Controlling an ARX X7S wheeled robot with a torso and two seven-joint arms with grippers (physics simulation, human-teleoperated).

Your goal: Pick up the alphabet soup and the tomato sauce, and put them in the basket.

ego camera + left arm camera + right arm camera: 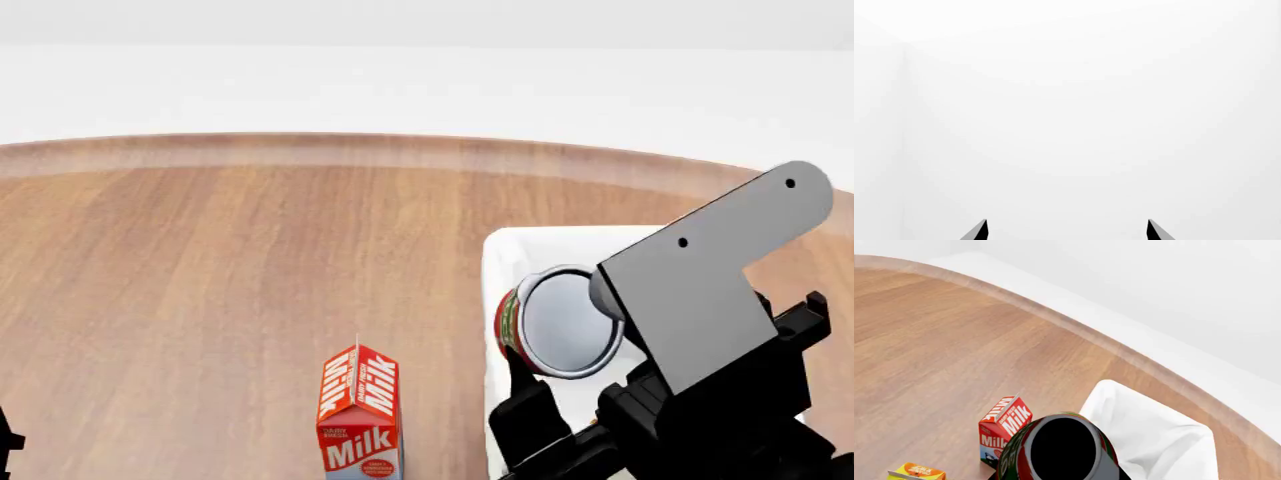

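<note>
Your right gripper [567, 395] was clamped on the tomato sauce [558, 322], carrying the can tilted on its side above the basket [514, 250], its pale metal end turned up toward the head camera. In the right wrist view the can [1061, 447] filled the lower middle, with the basket's white lining [1154, 435] just beyond it and the milk carton [1004, 432] standing beside the basket on the wooden table [934, 340]. The danger, as I judged it, lay in the release: a can let go while lying sideways could roll or bounce off the cloth-folded rim, and if you had opened too near the basket's near edge it might have dropped onto the table by the carton. Your left gripper [1067, 231] showed only two dark fingertips [979, 231] spread apart with nothing between them, facing blank white, so it was open and idle. The alphabet soup could not be seen in any view; whether it already lay in the basket was hidden by your right arm and the can. A small orange-and-yellow box [917, 473] was cut off at the edge and too partial to identify.
</note>
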